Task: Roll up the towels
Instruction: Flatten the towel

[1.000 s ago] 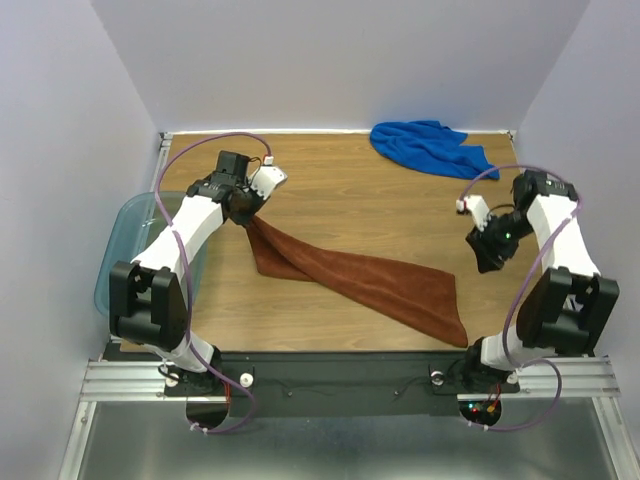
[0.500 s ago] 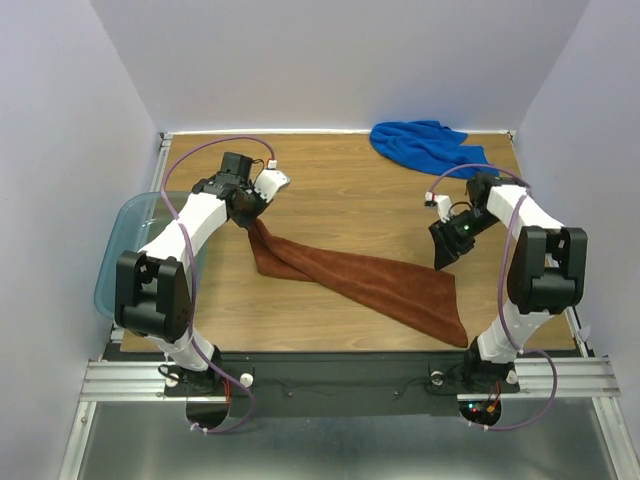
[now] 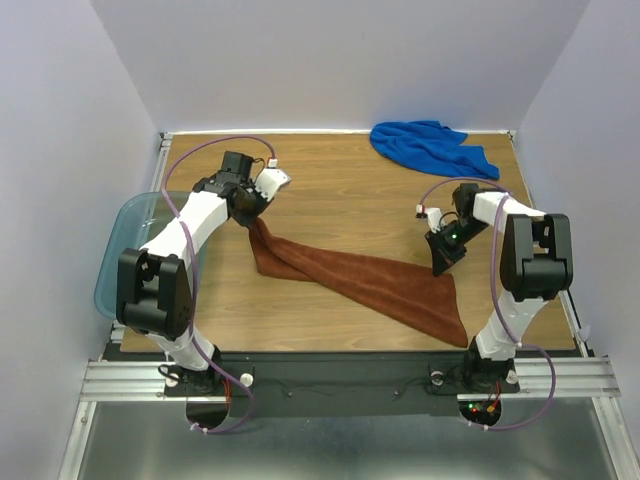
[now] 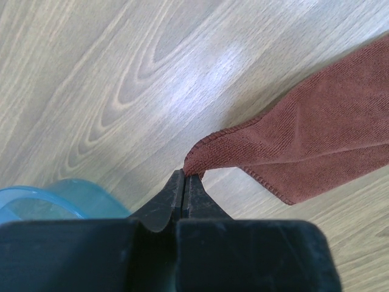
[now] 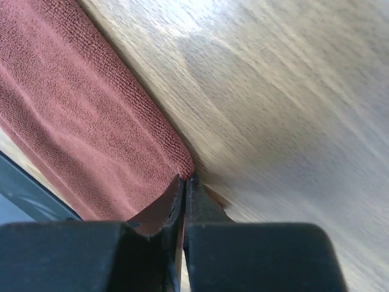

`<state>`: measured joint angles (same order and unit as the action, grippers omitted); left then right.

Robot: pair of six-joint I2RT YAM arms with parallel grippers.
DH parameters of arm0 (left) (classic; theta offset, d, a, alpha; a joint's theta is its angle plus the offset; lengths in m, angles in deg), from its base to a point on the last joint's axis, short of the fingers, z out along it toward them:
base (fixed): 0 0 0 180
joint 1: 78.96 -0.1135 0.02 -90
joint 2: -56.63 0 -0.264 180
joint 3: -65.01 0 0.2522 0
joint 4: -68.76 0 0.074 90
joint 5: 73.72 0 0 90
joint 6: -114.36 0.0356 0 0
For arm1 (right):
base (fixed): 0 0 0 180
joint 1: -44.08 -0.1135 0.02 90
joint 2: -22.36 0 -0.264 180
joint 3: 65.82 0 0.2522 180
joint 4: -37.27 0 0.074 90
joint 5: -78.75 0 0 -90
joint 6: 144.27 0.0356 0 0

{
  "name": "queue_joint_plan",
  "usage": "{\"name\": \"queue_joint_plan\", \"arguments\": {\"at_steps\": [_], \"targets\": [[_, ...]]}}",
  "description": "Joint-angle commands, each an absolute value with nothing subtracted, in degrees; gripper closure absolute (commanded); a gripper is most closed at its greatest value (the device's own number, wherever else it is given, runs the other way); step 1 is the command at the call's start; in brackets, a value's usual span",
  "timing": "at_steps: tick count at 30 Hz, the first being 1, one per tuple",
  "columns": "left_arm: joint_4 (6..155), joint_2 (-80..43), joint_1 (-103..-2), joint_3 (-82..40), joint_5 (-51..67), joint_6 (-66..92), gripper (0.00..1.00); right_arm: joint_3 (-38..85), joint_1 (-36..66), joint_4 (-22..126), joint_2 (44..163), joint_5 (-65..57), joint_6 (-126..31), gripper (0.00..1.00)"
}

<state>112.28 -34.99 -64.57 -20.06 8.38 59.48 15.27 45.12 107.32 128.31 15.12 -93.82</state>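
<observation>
The rust-brown towel (image 3: 370, 280) lies stretched in a long diagonal strip across the wooden table, partly folded along its length. My left gripper (image 3: 250, 215) is shut on its far left corner; in the left wrist view the fingertips (image 4: 185, 174) pinch that corner of the towel (image 4: 316, 128), lifted a little off the wood. My right gripper (image 3: 437, 268) is shut on the towel's near right upper corner; the right wrist view shows the tips (image 5: 184, 177) closed on the edge of the cloth (image 5: 79, 103). The royal blue towel (image 3: 425, 145) lies crumpled at the back right, away from both grippers.
A translucent teal bin (image 3: 125, 225) stands at the table's left edge beside the left arm, and its rim (image 4: 36, 198) shows in the left wrist view. Bare wood (image 3: 350, 190) lies between the two towels. White walls close in on three sides.
The right arm swung in from the right edge to the brown towel's corner, came down, and its gripper went from open to shut on it. The left gripper kept its hold.
</observation>
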Motion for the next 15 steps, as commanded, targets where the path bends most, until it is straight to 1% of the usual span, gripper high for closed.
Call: {"name": "queue_joint_plan", "arguments": {"at_steps": [1, 6, 9, 12, 15], "targets": [[111.8, -36.3, -64.8, -22.9, 7.0, 58.4, 1.0, 18.3, 45.0, 104.6, 127.3, 13.9, -93.2, 0.99], [110.5, -39.4, -64.9, -25.7, 8.4, 55.7, 1.0, 28.7, 46.2, 104.4, 123.9, 12.5, -93.2, 0.99], [109.9, -41.5, -65.2, -28.2, 9.6, 54.4, 1.0, 30.6, 46.1, 104.0, 121.2, 12.0, -94.8, 0.99], [109.8, -42.4, -65.7, -29.8, 9.3, 53.3, 1.0, 25.8, 44.6, 104.8, 116.0, 10.4, -99.9, 0.99], [109.6, -42.8, -65.7, -29.5, 8.6, 52.8, 1.0, 13.9, 37.8, 104.1, 109.4, 7.0, -106.6, 0.99]]}}
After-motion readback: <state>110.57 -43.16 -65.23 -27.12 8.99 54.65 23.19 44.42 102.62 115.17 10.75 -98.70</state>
